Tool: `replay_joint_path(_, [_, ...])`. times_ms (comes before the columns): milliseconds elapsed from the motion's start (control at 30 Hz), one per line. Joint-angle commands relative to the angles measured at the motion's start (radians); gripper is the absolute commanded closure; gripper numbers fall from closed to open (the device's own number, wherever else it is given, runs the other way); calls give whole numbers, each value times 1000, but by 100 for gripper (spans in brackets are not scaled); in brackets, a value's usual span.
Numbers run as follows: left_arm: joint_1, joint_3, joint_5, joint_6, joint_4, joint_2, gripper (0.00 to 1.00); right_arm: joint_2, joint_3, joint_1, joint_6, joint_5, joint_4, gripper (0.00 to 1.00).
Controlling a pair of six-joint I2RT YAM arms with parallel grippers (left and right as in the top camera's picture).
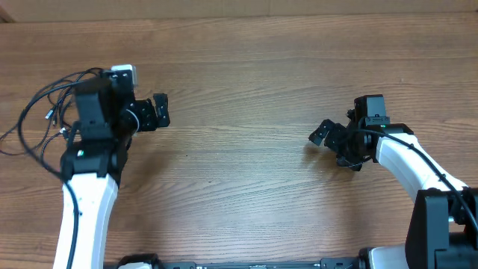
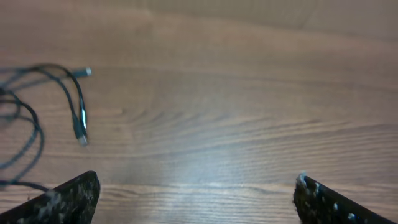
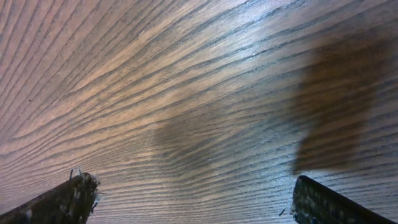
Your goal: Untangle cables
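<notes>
The cables [image 1: 49, 113] are thin black cords lying in loose tangled loops at the far left of the wooden table [image 1: 246, 67], partly hidden under my left arm. In the left wrist view the cables [image 2: 81, 115] lie at the left edge, with two small silver plug ends showing. My left gripper [image 1: 163, 110] is open and empty, to the right of the cables and pointing away from them; its fingers [image 2: 196, 199] frame bare wood. My right gripper [image 1: 334, 148] is open and empty at the right side, far from the cables, over bare wood [image 3: 196, 199].
A small white piece is part of the left arm's wrist at the back. The arm bases stand at the front edge.
</notes>
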Motion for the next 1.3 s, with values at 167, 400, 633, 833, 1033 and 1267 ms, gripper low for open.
replay_joint_path(167, [-7, -5, 15, 19, -19, -8, 1, -4, 6, -2, 0, -3, 5, 0])
replay_joint_path(400, [-7, -15, 15, 19, -20, 11, 0, -4, 6, -2, 0, -3, 5, 0])
replay_joint_path(633, [-7, -37, 15, 19, -44, -16, 1, -4, 6, -2, 0, -3, 5, 0])
replay_joint_path(833, [-7, -93, 14, 19, -45, -112, 1, -4, 6, -2, 0, -3, 5, 0])
replay_joint_path(1033, [-7, -257, 15, 19, -44, -290, 0, -4, 6, -2, 0, -3, 5, 0])
replay_joint_path(1267, [-7, -530, 15, 19, -46, -534, 1, -4, 6, -2, 0, -3, 5, 0])
